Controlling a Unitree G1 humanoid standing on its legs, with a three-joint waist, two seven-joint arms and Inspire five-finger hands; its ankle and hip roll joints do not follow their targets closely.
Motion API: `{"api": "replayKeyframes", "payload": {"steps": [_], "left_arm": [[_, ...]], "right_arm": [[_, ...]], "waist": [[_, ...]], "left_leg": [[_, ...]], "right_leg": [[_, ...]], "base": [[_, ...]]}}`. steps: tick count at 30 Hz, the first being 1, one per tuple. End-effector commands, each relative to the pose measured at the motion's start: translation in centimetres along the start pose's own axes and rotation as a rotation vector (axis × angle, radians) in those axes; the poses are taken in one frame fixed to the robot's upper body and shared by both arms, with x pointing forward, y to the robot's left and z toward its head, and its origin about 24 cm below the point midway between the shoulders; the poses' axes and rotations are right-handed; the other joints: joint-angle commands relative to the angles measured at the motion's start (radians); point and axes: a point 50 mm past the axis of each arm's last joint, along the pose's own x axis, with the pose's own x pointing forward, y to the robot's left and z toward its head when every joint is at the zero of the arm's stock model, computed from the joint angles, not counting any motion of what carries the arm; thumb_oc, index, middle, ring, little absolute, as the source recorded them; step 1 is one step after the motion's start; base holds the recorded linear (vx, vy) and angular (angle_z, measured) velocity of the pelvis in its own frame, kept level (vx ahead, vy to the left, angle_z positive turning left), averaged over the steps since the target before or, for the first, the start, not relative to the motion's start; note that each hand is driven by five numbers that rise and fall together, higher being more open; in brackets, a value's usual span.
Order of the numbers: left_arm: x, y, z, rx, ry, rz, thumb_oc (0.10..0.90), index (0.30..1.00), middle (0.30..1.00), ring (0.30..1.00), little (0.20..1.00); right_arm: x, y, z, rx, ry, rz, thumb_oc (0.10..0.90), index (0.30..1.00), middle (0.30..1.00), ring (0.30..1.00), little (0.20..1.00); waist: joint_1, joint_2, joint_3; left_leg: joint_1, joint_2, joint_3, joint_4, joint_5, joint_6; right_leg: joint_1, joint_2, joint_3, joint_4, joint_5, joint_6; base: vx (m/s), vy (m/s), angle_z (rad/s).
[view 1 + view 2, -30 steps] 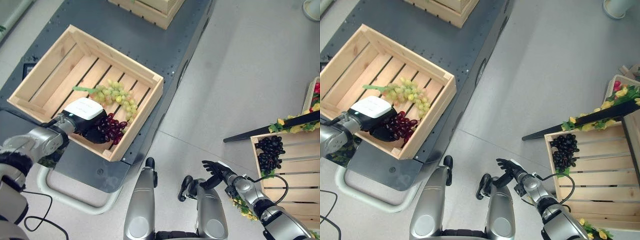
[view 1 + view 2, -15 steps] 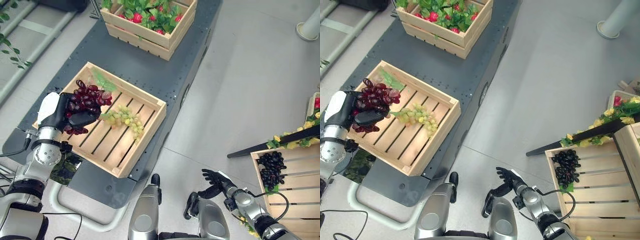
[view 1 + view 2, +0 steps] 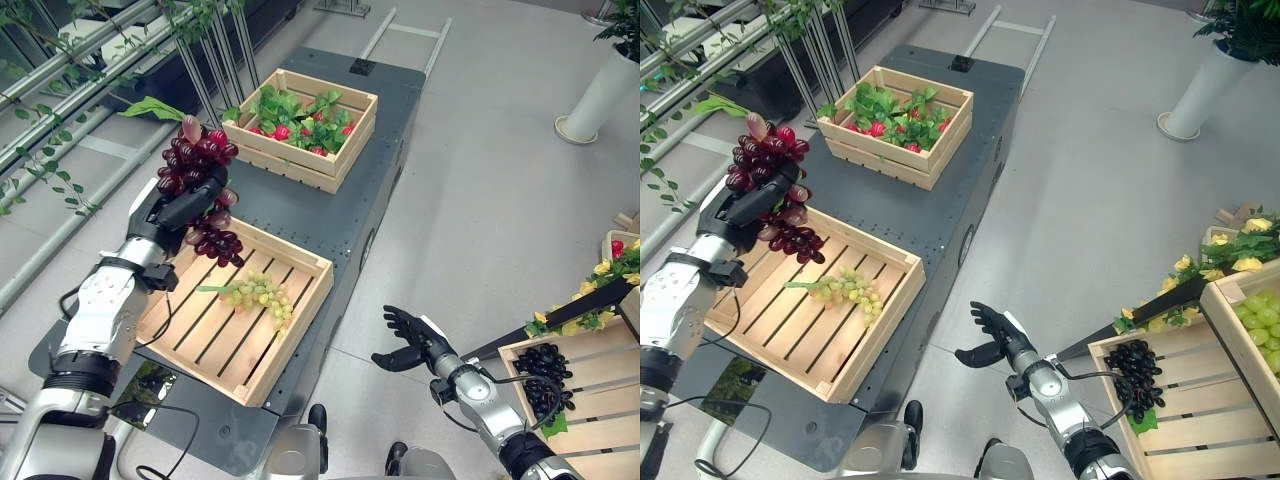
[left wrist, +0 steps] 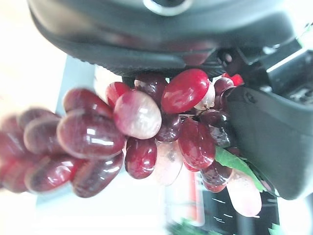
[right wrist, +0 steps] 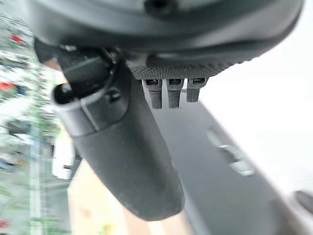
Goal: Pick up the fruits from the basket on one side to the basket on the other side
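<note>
My left hand [image 3: 165,212] is shut on a bunch of red grapes [image 3: 197,165], lifted high above the far left corner of the wooden crate [image 3: 306,303] on the dark cart. The same red grapes [image 4: 146,132] hang between thumb and fingers in the left wrist view. A bunch of green grapes [image 3: 258,293] lies on the crate's slats. My right hand [image 3: 410,338] hovers open above the grey floor, between the cart and a second crate [image 3: 1200,400] on the right that holds black grapes [image 3: 1134,372].
A farther crate [image 3: 300,122] with green leaves and red fruit stands on the cart's back end. On the right are a crate with green grapes [image 3: 1258,325], yellow flowers [image 3: 1236,252] and a tall white planter. Plants and rails line the left.
The camera has tilted up, so the whole picture has shifted. My left hand has raised the red grapes out of the crate and higher. My right hand has lifted a little, fingers spread.
</note>
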Motion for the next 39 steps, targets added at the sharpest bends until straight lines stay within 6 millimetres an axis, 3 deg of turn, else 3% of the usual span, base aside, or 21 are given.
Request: {"api": "replayKeyframes", "payload": {"steps": [1,2,5,6,8,10,16,18,19,21,26,33,39], "left_arm": [[2.2,0.1,6.2,-0.2,-0.324,0.012,0.4,0.3,0.3,0.3,0.3],[2.3,-0.1,6.3,-0.213,-0.328,0.005,0.4,0.3,0.3,0.3,0.3],[3.7,-2.3,7.0,-0.251,-0.347,-0.058,0.4,0.3,0.3,0.3,0.3],[4.2,-3.1,7.3,-0.255,-0.354,-0.089,0.4,0.3,0.3,0.3,0.3],[4.7,-3.7,7.7,-0.261,-0.36,-0.109,0.4,0.3,0.3,0.3,0.3],[5.6,-4.4,8.2,-0.259,-0.378,-0.145,0.4,0.3,0.3,0.3,0.3],[6.9,-6.5,9.3,-0.221,-0.389,-0.223,0.4,0.3,0.3,0.3,0.3],[7.5,-7.7,10.0,-0.201,-0.393,-0.265,0.4,0.3,0.3,0.3,0.3],[7.6,-7.7,10.1,-0.201,-0.394,-0.266,0.4,0.3,0.3,0.3,0.3],[8.4,-8.4,10.6,-0.188,-0.395,-0.285,0.4,0.3,0.3,0.3,0.3],[9.6,-9.3,11.2,-0.152,-0.381,-0.276,0.4,0.3,0.3,0.3,0.3],[10.5,-11.1,12.1,-0.117,-0.392,-0.308,0.4,0.3,0.3,0.3,0.3],[11.1,-12.9,13.0,-0.107,-0.414,-0.335,0.4,0.3,0.3,0.3,0.3]], "right_arm": [[0.1,-0.3,2.5,0.081,-0.118,0.045,0.8,0.9,0.9,0.9,0.9],[0.2,-0.3,2.8,0.087,-0.127,0.058,0.8,0.9,0.9,0.9,0.9],[0.9,-0.2,6.2,0.092,-0.217,0.128,0.8,0.9,0.9,0.9,0.9],[1.3,-0.4,8.4,0.091,-0.284,0.145,0.8,0.9,0.9,0.9,0.9],[1.6,-0.6,10.4,0.092,-0.33,0.152,0.8,0.9,0.9,0.9,0.9],[2.2,-0.6,13.6,0.132,-0.385,0.196,0.8,0.9,0.9,0.9,0.9],[3.2,-0.5,17.5,0.247,-0.391,0.248,0.8,0.9,0.9,0.9,0.9],[3.1,-0.3,20.5,0.266,-0.428,0.285,0.8,0.9,0.9,0.9,0.9],[3.2,-0.3,20.5,0.266,-0.429,0.285,0.8,0.9,0.9,0.9,0.9],[3.4,-0.1,23.7,0.273,-0.469,0.319,0.8,0.9,0.9,0.9,0.9],[3.7,-0.5,26.5,0.237,-0.492,0.285,0.8,0.9,0.9,0.9,0.9],[4.3,-0.5,27.6,0.319,-0.446,0.309,0.8,0.9,0.9,0.9,0.9],[4.9,1.1,28.4,0.379,-0.423,0.369,0.8,0.9,0.9,0.9,0.9]], "waist": [[-0.026,0.053,-0.116],[-0.028,0.053,-0.118],[-0.032,0.047,-0.137],[-0.033,0.044,-0.145],[-0.035,0.042,-0.153],[-0.042,0.041,-0.166],[-0.056,0.034,-0.192],[-0.068,0.029,-0.205],[-0.067,0.029,-0.204],[-0.073,0.024,-0.215],[-0.086,0.021,-0.237],[-0.095,0.019,-0.261],[-0.096,0.018,-0.274]], "left_leg": [[0.135,-0.051,-0.028,-0.15,-0.067,0.007],[0.138,-0.05,-0.027,-0.158,-0.064,0.005],[0.148,-0.044,-0.034,-0.209,-0.036,-0.011],[0.151,-0.042,-0.036,-0.23,-0.024,-0.018],[0.154,-0.042,-0.039,-0.25,-0.014,-0.023],[0.154,-0.041,-0.041,-0.275,0.001,-0.03],[0.156,-0.033,-0.029,-0.276,0.001,-0.036],[0.158,-0.028,-0.016,-0.276,-0.001,-0.041],[0.158,-0.028,-0.016,-0.276,-0.001,-0.041],[0.164,-0.025,-0.011,-0.276,-0.005,-0.046],[0.169,-0.019,0.009,-0.276,-0.008,-0.051],[0.171,-0.016,0.019,-0.276,-0.01,-0.055],[0.172,-0.012,0.025,-0.276,-0.013,-0.055]], "right_leg": [[-0.05,0.008,0.043,-0.052,0.128,-0.014],[-0.046,0.01,0.043,-0.06,0.129,-0.015],[-0.021,0.028,0.037,-0.123,0.131,-0.026],[-0.012,0.037,0.034,-0.145,0.134,-0.031],[-0.006,0.046,0.034,-0.163,0.138,-0.035],[0.001,0.058,0.035,-0.193,0.148,-0.04],[0.011,0.075,0.049,-0.214,0.148,-0.057],[0.014,0.084,0.06,-0.221,0.147,-0.064],[0.014,0.084,0.06,-0.222,0.147,-0.064],[0.023,0.091,0.07,-0.236,0.149,-0.07],[0.028,0.096,0.081,-0.251,0.155,-0.071],[0.034,0.1,0.089,-0.268,0.159,-0.072],[0.034,0.1,0.093,-0.271,0.157,-0.072]], "base": [[-0.02,-0.083,-0.05],[-0.02,-0.128,-0.17],[-0.04,-0.158,-0.17],[-0.06,-0.179,-0.07],[-0.05,-0.137,-0.07],[-0.06,-0.112,-0.1],[-0.01,-0.085,-0.11],[0.0,-0.089,-0.05],[0.0,-0.075,-0.08],[0.0,-0.066,-0.13],[-0.01,-0.035,-0.11],[-0.01,-0.014,-0.11],[-0.01,-0.002,-0.03]]}}
